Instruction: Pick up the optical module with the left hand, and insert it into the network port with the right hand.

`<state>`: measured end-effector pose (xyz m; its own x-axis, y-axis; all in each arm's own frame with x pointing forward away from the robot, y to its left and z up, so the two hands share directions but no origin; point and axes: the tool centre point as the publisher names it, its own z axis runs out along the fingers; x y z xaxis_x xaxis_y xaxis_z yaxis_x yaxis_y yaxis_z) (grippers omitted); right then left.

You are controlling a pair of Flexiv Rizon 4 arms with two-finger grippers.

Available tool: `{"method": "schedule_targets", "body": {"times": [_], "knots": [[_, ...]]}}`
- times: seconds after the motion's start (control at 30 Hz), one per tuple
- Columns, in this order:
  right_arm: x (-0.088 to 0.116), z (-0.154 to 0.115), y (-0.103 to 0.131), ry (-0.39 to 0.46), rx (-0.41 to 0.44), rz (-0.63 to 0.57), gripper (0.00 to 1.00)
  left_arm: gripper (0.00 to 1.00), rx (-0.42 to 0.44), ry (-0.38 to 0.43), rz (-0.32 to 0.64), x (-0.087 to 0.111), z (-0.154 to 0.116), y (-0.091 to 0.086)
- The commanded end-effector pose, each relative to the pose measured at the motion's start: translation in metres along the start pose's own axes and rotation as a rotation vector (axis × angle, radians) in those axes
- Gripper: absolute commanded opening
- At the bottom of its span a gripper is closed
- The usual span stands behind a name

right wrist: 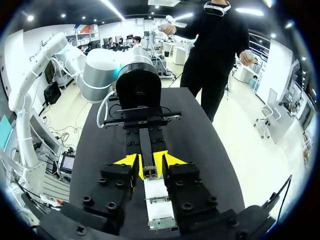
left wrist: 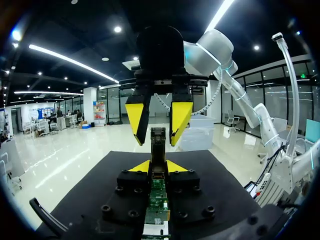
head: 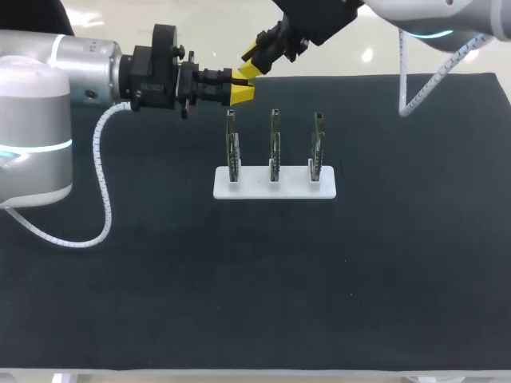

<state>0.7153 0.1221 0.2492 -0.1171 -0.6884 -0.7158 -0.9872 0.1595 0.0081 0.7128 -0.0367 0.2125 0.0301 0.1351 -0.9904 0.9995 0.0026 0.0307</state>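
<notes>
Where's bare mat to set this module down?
Bare: mat between the white rack and the near edge, and right of the rack. Crowded: behind the rack's left end, where left claw and right claw meet; a cable loops at far left.

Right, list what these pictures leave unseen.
Port: in no view.
Module: in the head view, hidden where the left gripper and right gripper meet.
Right gripper's hold: both wrist views show it straddling the module, contact unclear.
Three pieces in the rack: too small in the head view to identify; outside both wrist views.
</notes>
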Motion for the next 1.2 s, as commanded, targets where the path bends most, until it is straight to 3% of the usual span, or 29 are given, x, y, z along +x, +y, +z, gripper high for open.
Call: {"method": "schedule_targets", "body": {"times": [0.03,0.33,0.47,0.6,0.63,0.67,0.7,1.1,1.2], "knots": [[-0.001,-0.0018,0.0003,0.005,0.0,0.002,0.27,0.0,0.002,0.001,0.0,0.0001,0.0001,0.0009],[0.0035,-0.0022,0.0007,0.002,0.002,-0.003,0.19,0.0,0.002,0.001,0.0,0.0001,0.0001,0.0009],[0.0038,-0.0016,0.0005,-0.001,0.005,-0.003,0.0,0.0,0.002,0.001,0.0,0.0001,0.0001,0.0009],[0.0027,-0.0012,0.0012,0.0,0.005,0.0,0.0,0.0,0.002,0.001,0.0,0.0001,0.0001,0.0009],[0.0025,-0.0012,0.0013,0.0,0.005,0.001,0.0,0.05,0.002,0.001,0.0,0.0001,0.0001,0.0009],[0.0023,-0.0011,0.0014,0.0,0.005,0.002,0.0,0.6,0.002,0.001,0.0,0.0001,0.0001,0.0009],[0.0022,-0.0011,0.0014,0.0,0.005,0.003,0.0,1.0,0.002,0.001,0.0,0.0001,0.0001,0.0009],[0.0023,-0.0012,0.0015,0.003,0.006,0.003,0.0,1.0,0.002,0.001,0.0,0.0001,0.0001,0.0009],[0.0025,-0.0012,0.0015,0.003,0.006,0.003,0.0,1.0,-0.008,0.035,0.003,0.0016,-0.006,0.0015]]}}
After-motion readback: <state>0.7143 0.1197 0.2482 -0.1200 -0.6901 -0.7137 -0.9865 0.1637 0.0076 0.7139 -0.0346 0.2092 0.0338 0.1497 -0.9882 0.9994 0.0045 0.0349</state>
